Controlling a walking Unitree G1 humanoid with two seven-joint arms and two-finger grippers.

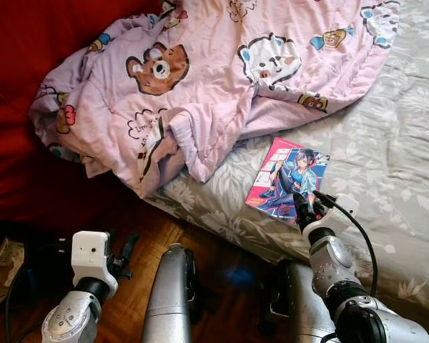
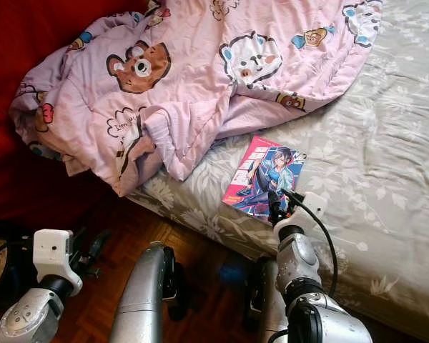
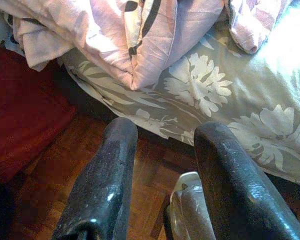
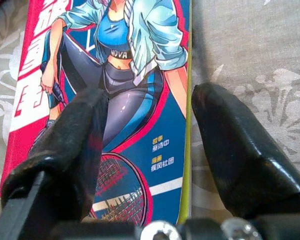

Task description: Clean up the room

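Down at the near edge of the bed, the right tool (image 1: 309, 211) sits low over the book (image 1: 287, 179), its two black fingers (image 4: 75, 145) spread apart. One finger lies over the cover and the other stands just past the book's long edge, above the sheet; nothing is gripped between them. The book lies flat on the bed (image 1: 386, 157), cover up, showing a drawn figure with a racket on a pink and blue ground. Its near corner sits close to the mattress edge, and open grey floral sheet stretches away on its far and right sides. Beyond it, toward the head of the bed, a pink blanket (image 1: 200, 78) printed with cartoon bears lies rumpled, one fold spilling over the mattress side; it stops just short of the book. The left tool (image 3: 160, 175) is held raised beside the bed over the wooden floor (image 3: 55, 170), fingers parted and empty, pointing at the draped blanket and the mattress side. A red cloth (image 1: 36, 43) covers the area left of the blanket.
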